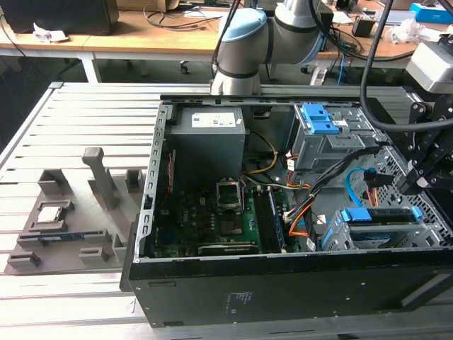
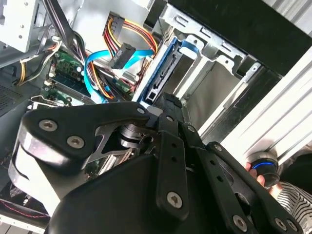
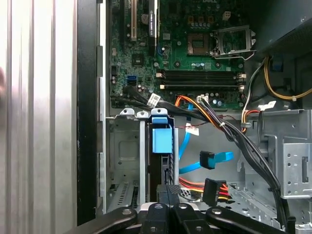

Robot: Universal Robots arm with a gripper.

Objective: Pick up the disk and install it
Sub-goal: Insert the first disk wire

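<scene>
The disk (image 1: 375, 217) stands on edge inside the drive cage at the case's front corner, on the exterior view's right, with blue rails along it. In the first wrist view the disk (image 3: 165, 168) shows edge-on under a blue tab between the cage's metal walls. My gripper (image 1: 412, 183) hangs just above that cage. Its black fingers (image 3: 168, 189) lie together and touch nothing. In the second wrist view the gripper (image 2: 163, 101) shows in front of the disk's blue-railed edge (image 2: 158, 78).
The open computer case (image 1: 283, 283) lies on a slatted metal table. Inside are the motherboard (image 1: 212, 219), a grey power supply (image 1: 209, 138), a second cage with blue latches (image 1: 318, 120) and loose cables (image 3: 214, 161). A grey fixture with a small chip (image 1: 53, 214) sits left. A hand (image 2: 258, 173) shows beside the case.
</scene>
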